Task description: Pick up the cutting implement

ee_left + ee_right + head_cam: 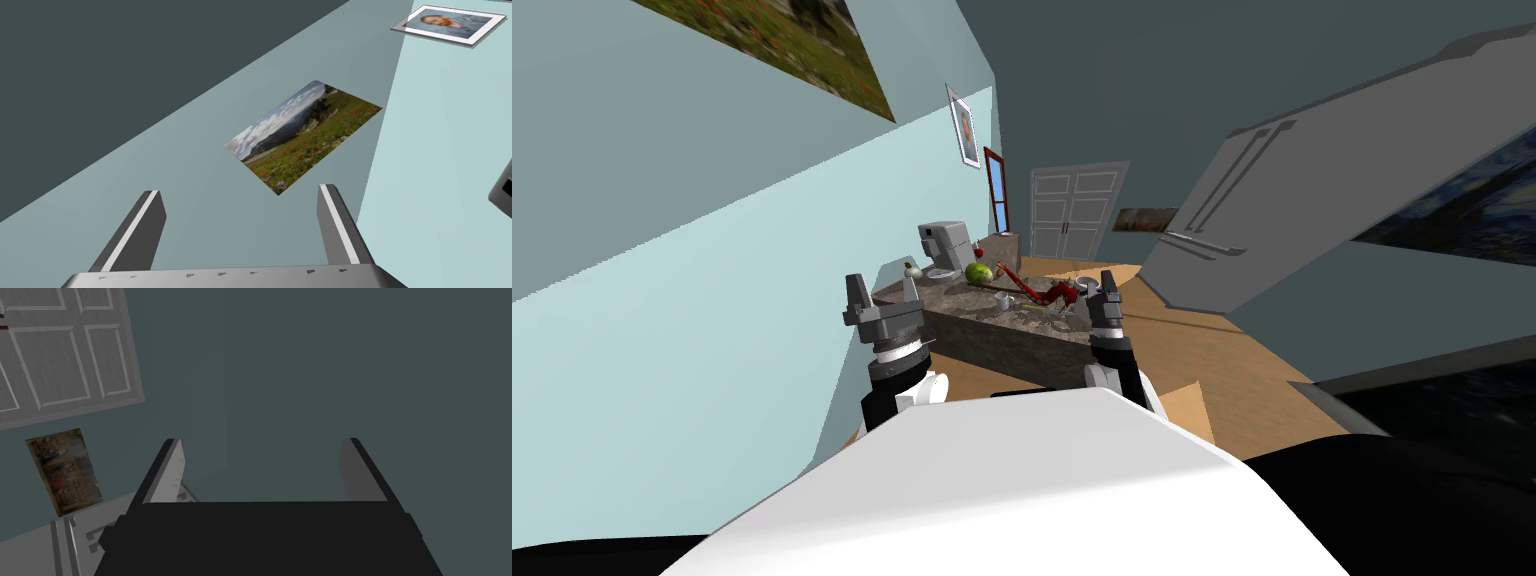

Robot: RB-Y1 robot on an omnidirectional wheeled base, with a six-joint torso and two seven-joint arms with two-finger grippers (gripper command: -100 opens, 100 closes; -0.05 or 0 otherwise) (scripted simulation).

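My left claw (884,292) is raised in the air on my side of the surface (982,325), off its near left corner, and its two fingers (145,225) stand wide apart with nothing between them. My right claw (1102,290) is up at about the same height by the near right corner, and its fingers (167,470) are also spread wide and empty. Neither claw touches anything. The surface is a dark, mottled block that runs away from me along the pale blue wall (712,300), and the small things on it are crowded together. A white cup (1002,300) stands nearest the near edge, about midway along it. A red tangle (1057,293) lies toward the right edge, close to my right claw in the head view, with a grey round dish (1085,284) just beyond it. I cannot make out the cutting tool for certain. The likeliest thing is a thin strip (1002,288) lying flat near the middle of the surface, between the cup and a green melon (977,272). The melon sits just beside a grey coffee machine (942,245) at the far left corner. A small pale bulb (912,270) lies on the left edge, by the wall. The mottled surface continues at the far end. Past the surface, a wooden floor (1212,370) leads to a white double door (1064,212), and a grey fridge (1232,220) stands to the right.
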